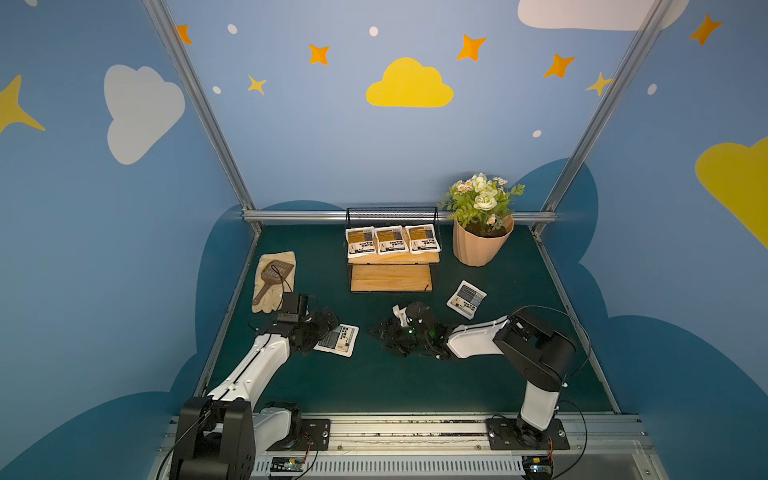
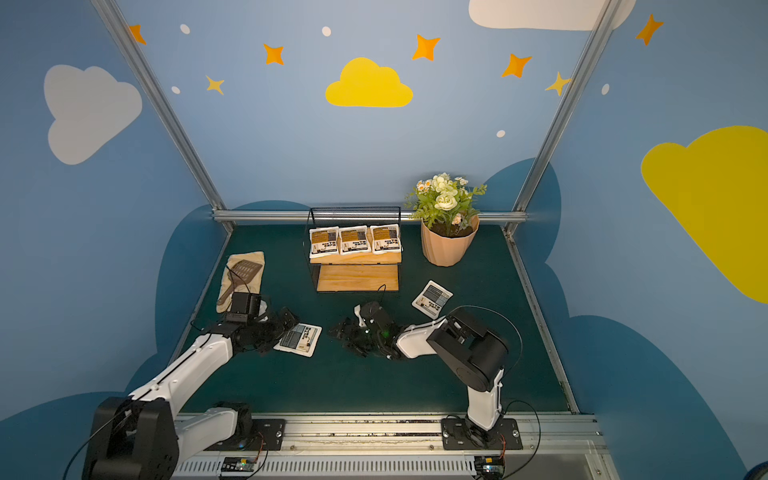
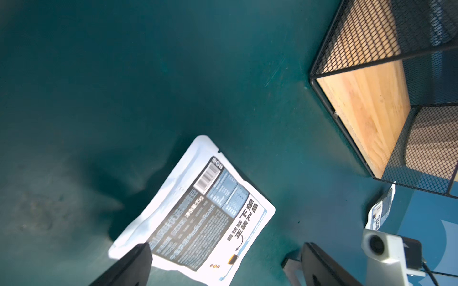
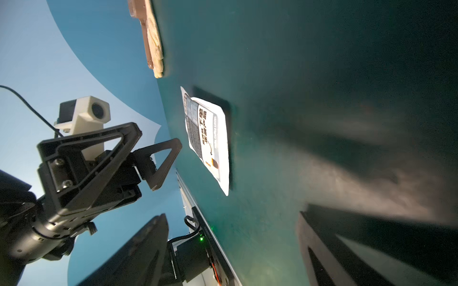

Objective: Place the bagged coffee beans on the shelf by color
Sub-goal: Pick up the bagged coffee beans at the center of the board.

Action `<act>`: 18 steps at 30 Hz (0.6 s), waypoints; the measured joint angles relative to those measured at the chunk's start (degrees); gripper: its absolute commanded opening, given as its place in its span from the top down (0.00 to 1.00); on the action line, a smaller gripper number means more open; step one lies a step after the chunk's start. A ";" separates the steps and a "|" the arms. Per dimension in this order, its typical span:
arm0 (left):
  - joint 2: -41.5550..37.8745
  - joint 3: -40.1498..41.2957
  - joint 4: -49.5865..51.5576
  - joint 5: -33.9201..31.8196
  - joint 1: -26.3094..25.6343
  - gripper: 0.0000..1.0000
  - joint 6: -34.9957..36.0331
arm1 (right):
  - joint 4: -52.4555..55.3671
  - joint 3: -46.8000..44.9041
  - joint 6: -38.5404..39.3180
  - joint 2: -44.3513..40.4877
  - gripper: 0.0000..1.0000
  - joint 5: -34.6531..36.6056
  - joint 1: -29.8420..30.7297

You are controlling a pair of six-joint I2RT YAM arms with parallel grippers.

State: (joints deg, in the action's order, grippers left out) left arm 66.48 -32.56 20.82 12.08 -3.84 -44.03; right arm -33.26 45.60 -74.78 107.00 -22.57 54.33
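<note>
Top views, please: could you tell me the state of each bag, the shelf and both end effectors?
shelf: lower board bare
yellow-brown bags: flat on its upper board
left grey-blue bag: on table, ungripped
right grey-blue bag: on table, ungripped
left end effector: open, empty
right end effector: open, empty

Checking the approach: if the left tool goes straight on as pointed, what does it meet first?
The left tool would likely meet the grey-blue coffee pouch on the green mat first; it lies right ahead, between the open jaws. Height above it is unclear.
</note>
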 measured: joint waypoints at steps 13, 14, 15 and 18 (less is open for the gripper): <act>4.13 2.78 -6.29 1.88 0.00 0.00 -0.17 | -1.68 4.81 -2.82 5.11 0.27 0.66 3.41; 4.11 2.86 -6.38 1.88 0.00 0.01 -0.15 | -1.99 5.44 -3.10 5.75 0.27 0.63 3.56; 4.11 2.95 -6.51 1.88 0.00 0.01 -0.17 | -2.34 6.19 -3.43 6.51 0.28 0.63 3.72; 3.93 3.34 -7.04 1.88 0.00 0.00 -0.15 | -3.30 8.37 -3.93 8.66 0.29 0.63 4.13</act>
State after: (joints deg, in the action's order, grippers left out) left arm 70.41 -29.21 13.78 13.96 -3.84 -44.18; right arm -36.56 53.98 -78.72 115.66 -21.93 58.46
